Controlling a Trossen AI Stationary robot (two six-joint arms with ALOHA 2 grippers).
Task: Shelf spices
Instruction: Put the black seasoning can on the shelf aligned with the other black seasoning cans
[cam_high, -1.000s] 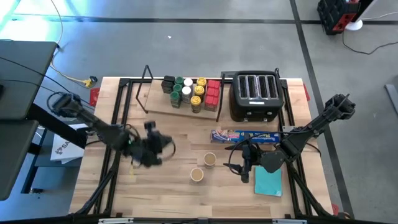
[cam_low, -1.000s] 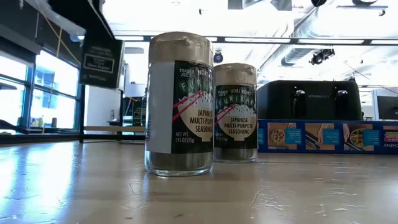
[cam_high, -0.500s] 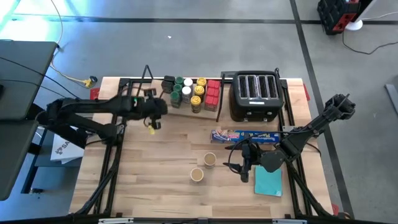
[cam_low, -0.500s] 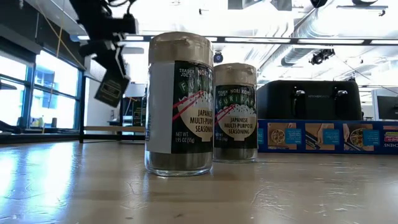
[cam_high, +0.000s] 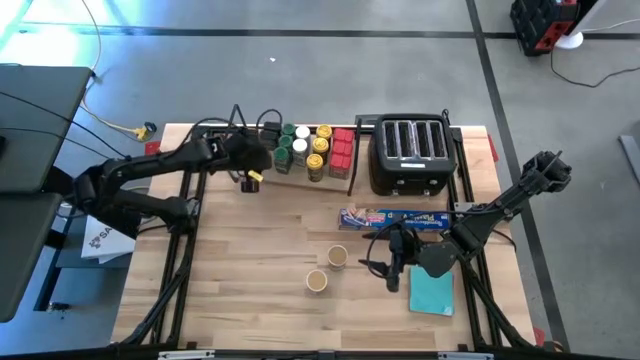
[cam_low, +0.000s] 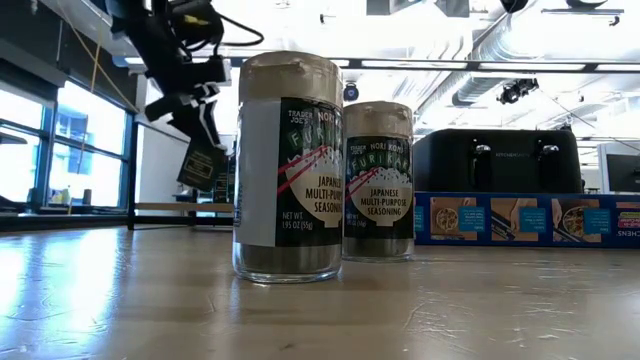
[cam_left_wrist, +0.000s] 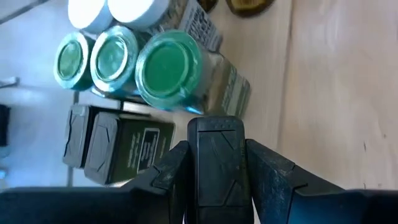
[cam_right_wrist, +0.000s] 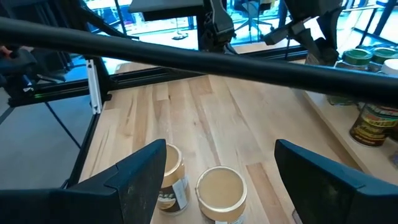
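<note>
The shelf (cam_high: 255, 172), a pale board on thin black wire uprights, stands at the table's far side. On it stand the spices: dark grey blocks (cam_left_wrist: 121, 149), green-lidded jars (cam_left_wrist: 169, 70), white-lidded jars, yellow-lidded jars (cam_high: 320, 146) and red tins (cam_high: 342, 150). My left gripper (cam_high: 250, 165) hovers over the shelf's left part, shut on a dark grey block (cam_left_wrist: 216, 158). Two tan-lidded jars (cam_high: 337, 257) (cam_high: 316, 281) stand on the table at mid-front. My right gripper (cam_right_wrist: 221, 152) stands open just right of them, well above the table. My left gripper pinches the dark grey block by its two opposite sides (cam_left_wrist: 194, 163) between its two fingers (cam_left_wrist: 268, 177). The fingers slant down from the table's left toward the shelf. The block (cam_low: 203, 165) hangs tilted below them, clear of the board.
A black four-slot toaster (cam_high: 410, 155) stands right of the shelf. A long blue box (cam_high: 395, 218) lies in front of it, and a teal square pad (cam_high: 432, 293) lies at the near right. Bare wood lies at the near left.
My left gripper has swung from the table's middle left toward the far edge and to the shelf's left part, rolling its wrist on the way. It has carried the dark grey block along, lifted clear and still in its fingers.
</note>
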